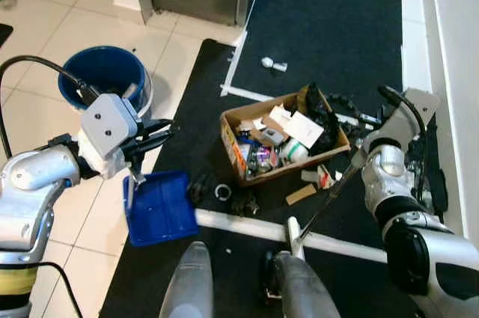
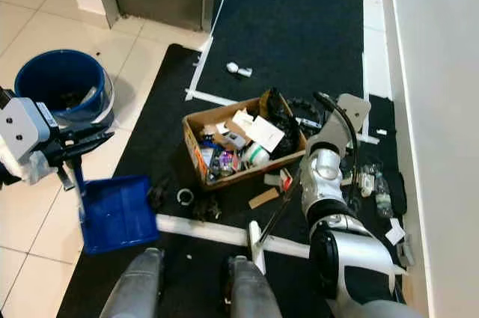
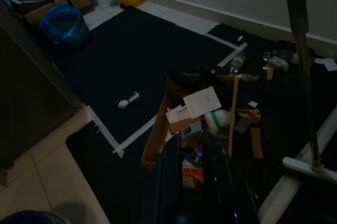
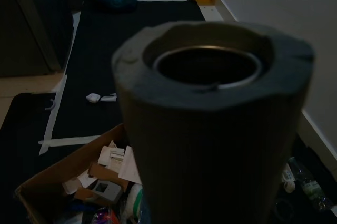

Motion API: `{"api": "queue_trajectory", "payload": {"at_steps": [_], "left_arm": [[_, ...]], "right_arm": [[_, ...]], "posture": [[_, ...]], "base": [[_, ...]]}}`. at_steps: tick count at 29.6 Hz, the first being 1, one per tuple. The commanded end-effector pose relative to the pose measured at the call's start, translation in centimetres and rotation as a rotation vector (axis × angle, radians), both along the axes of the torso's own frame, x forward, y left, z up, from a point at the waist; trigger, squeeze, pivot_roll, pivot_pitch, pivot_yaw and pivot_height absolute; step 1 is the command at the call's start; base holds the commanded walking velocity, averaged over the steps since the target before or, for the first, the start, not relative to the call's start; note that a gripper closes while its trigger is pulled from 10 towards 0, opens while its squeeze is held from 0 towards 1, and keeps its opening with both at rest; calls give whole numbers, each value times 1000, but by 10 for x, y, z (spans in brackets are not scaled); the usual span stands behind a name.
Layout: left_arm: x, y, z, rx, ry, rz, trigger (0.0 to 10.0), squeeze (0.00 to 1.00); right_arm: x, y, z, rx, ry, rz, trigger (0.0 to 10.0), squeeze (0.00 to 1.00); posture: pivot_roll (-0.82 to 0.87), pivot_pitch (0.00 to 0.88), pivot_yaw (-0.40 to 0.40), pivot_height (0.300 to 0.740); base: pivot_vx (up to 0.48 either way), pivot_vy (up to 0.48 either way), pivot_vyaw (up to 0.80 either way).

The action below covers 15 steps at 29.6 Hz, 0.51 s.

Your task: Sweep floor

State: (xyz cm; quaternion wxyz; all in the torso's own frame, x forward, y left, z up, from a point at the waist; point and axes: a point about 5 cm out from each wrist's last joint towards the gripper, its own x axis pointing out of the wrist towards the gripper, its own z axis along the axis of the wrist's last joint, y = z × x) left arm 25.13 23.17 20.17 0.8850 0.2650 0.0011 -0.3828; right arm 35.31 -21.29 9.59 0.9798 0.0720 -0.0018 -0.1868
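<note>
Left end effector (image 1: 153,138) pinching blue dustpan (image 1: 159,207); right end effector's state we cannot tell, on broom handle (image 1: 329,197). We should sweep debris (image 1: 222,192) toward 9 o'clock, pan flat.

I see a blue dustpan (image 1: 159,208) lying flat at the left edge of the black mat (image 1: 329,26), half on the white tiles. My broom (image 1: 314,217) has a thin metal stick that leans up to the right, and its white head sits on the mat's near part.
</note>
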Motion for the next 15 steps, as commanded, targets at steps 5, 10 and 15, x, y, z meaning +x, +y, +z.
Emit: {"api": "queue_trajectory", "payload": {"at_steps": [5,10,15], "left_arm": [[1,-19,-9,-20,-1,-71,10000,0],[3,-23,-10,-21,-9,-84,10000,0],[2,-27,-11,-35,-26,-96,10000,0]], "right_arm": [[2,-2,8,-44,-37,-18,10000,0],[7,-5,22,-69,-83,-65,10000,0],[8,-2,25,15,-116,-126,10000,0]], "posture": [[256,290,-125,740],[254,318,-134,740],[259,327,-136,740]], "base": [[0,0,0],[0,0,0],[0,0,0]]}}
